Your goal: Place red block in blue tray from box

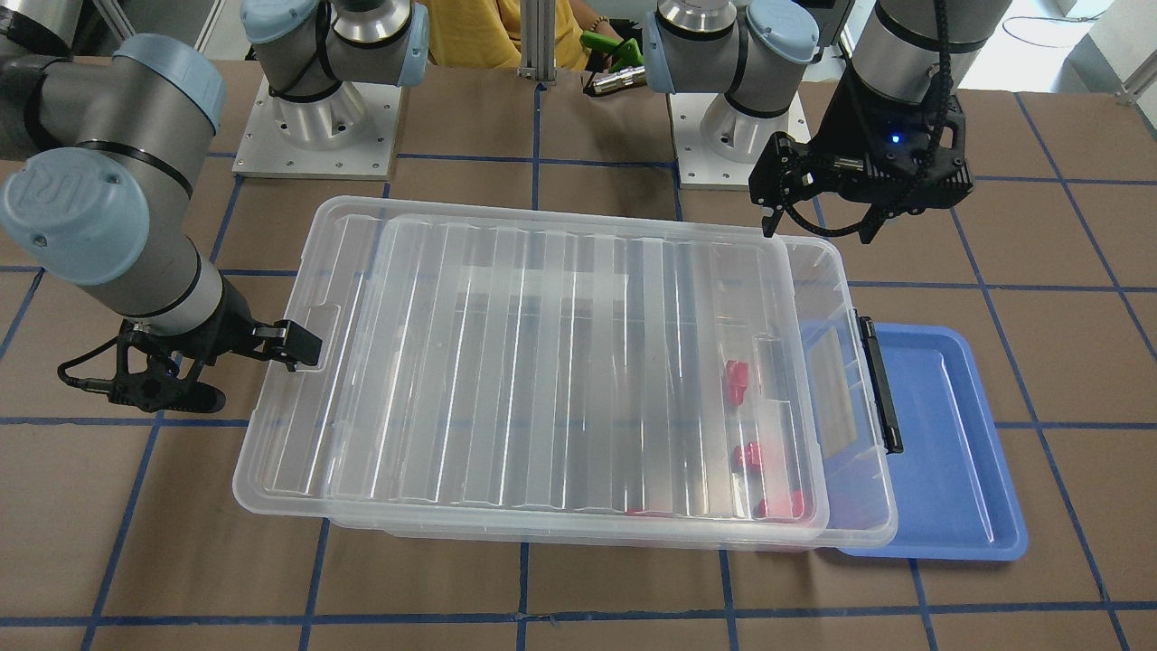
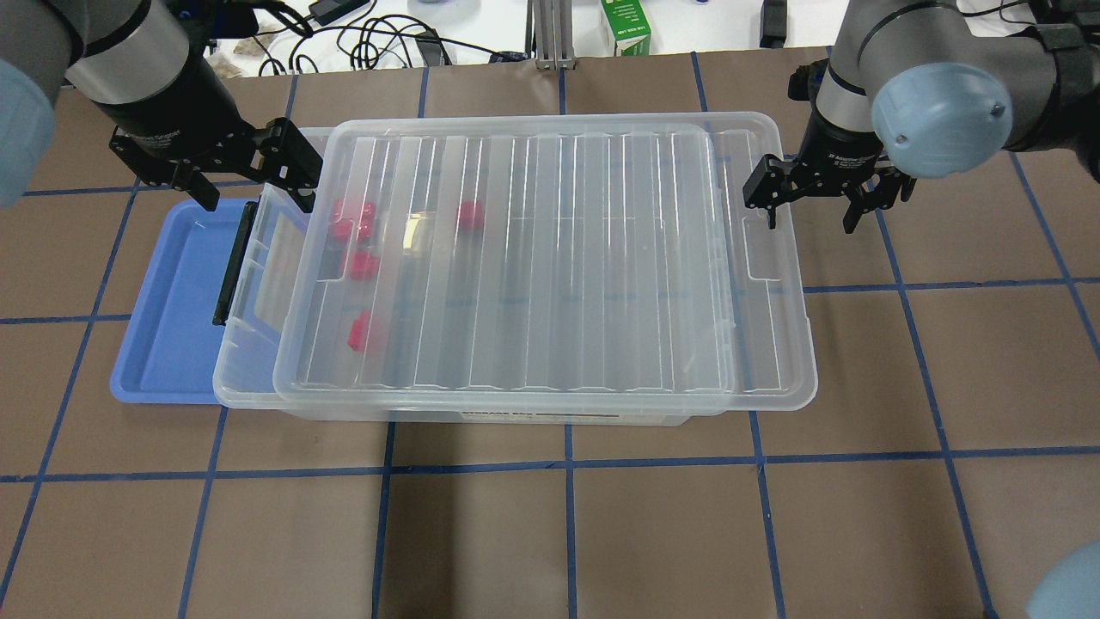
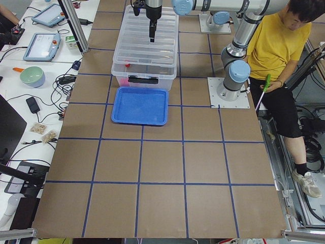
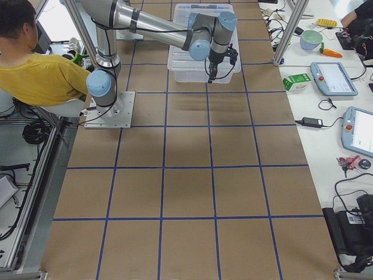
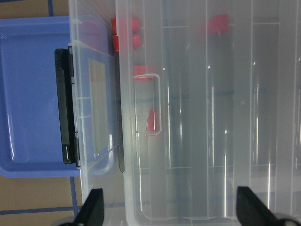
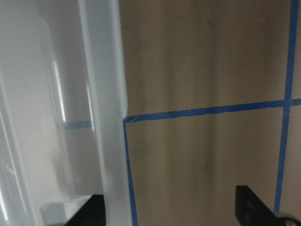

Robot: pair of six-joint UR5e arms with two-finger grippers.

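Observation:
The clear box [image 2: 773, 378] stands mid-table with its ribbed lid [image 2: 550, 258] lying on top, shifted toward my right. This leaves a gap at the black latch [image 2: 234, 262] end. Several red blocks [image 2: 354, 219] lie inside near that end and also show in the left wrist view [image 5: 151, 120]. The blue tray [image 2: 168, 301] sits beside the box's latch end. My left gripper [image 2: 253, 185] is open and empty above the box's far corner by the latch. My right gripper [image 2: 809, 219] is open and empty, straddling the lid's edge at the other end.
Brown table with a blue tape grid. The arm bases [image 1: 316, 117] stand behind the box. A green carton [image 2: 626, 26] and cables lie beyond the far edge. A person in yellow [image 3: 274, 46] sits by the robot.

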